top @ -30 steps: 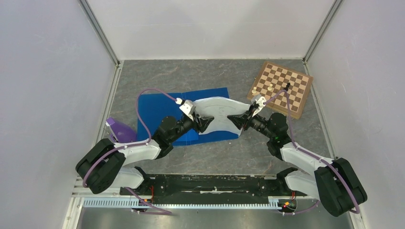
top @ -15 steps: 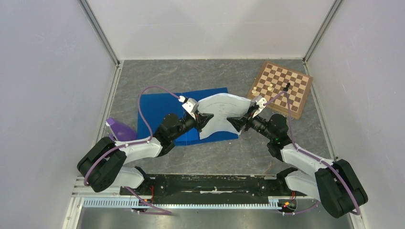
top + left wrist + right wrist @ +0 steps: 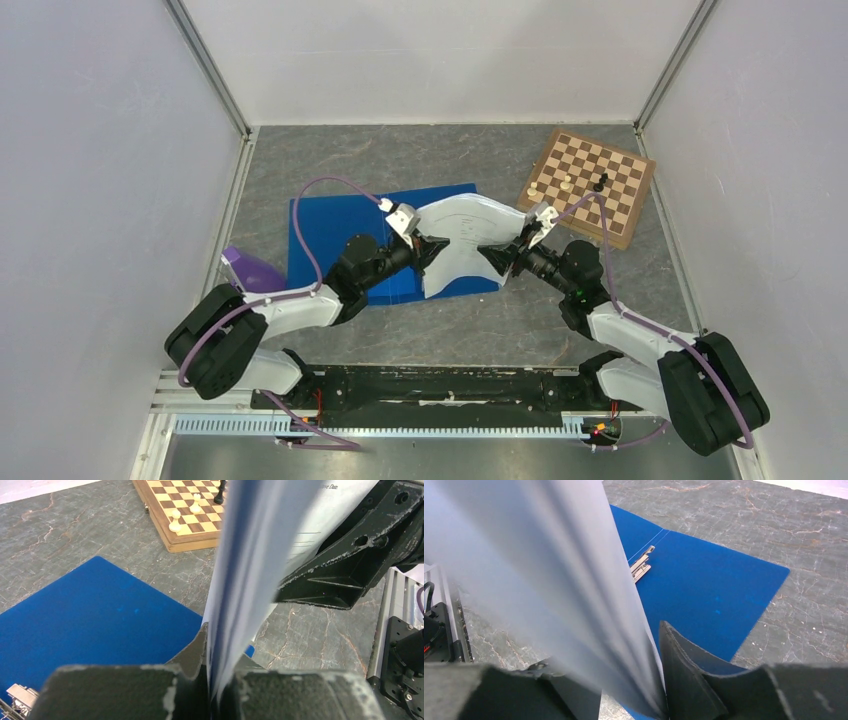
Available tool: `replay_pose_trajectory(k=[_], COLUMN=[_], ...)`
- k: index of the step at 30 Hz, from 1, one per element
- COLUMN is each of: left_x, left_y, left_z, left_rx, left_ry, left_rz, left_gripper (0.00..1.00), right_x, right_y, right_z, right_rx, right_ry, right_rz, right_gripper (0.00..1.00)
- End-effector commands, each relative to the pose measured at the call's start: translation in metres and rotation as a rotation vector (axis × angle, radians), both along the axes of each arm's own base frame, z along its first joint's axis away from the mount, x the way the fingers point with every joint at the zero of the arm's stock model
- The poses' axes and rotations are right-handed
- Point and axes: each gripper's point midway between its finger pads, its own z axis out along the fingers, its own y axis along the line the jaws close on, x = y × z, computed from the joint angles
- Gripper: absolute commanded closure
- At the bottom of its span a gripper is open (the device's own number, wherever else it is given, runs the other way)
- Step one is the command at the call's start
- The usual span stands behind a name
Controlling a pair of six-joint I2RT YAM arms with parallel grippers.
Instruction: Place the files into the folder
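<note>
Grey marbled tabletop (image 3: pixel 400 160) is spread with an opened glossy blue plastic folder (image 3: pixel 330 225); above its right half white paper sheets (image 3: pixel 465 225) are clamped by left gripper (image 3: pixel 428 252), with right gripper (image 3: pixel 495 258) partly open around them — not yet inserted.

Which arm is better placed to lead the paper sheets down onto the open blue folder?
Probably the left. Only the left gripper is shut on the paper sheets, and it hangs above the blue folder, whereas the right gripper sits at its right edge, nearer the chessboard.
</note>
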Motion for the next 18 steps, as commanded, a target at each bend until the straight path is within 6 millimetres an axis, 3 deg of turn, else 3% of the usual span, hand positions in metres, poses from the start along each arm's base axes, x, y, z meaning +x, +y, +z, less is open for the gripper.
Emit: replay_pose_trajectory(k=[1,5,9,13,18], left_x=[0.007,0.008,0.007,-0.010,-0.038], left_y=[-0.008,-0.010,-0.010,-0.006,0.012], left_z=[0.017,0.022,0.042,0.079,0.126], left_rx=[-0.025,-0.030,-0.012,0.042,0.084], left_ry=[-0.046,-0.047,-0.048,-0.075,-0.117], left_rz=[-0.009,-0.013,-0.019,-0.086,-0.150], left_gripper=[0.97,0.98,0.98,0.98,0.98], right_x=[0.003,0.004,0.000,-0.010,-0.038], right_y=[-0.001,0.002,0.007,0.012,0.016], right_z=[0.009,0.016,0.035,0.070,0.122], right_rx=[0.011,0.020,0.026,0.033,0.081], right_ry=[-0.053,-0.062,-0.083,-0.137,-0.233], right_rz=[-0.005,0.011,0.048,0.109,0.211], right_gripper=[0.57,0.58,0.58,0.57,0.56])
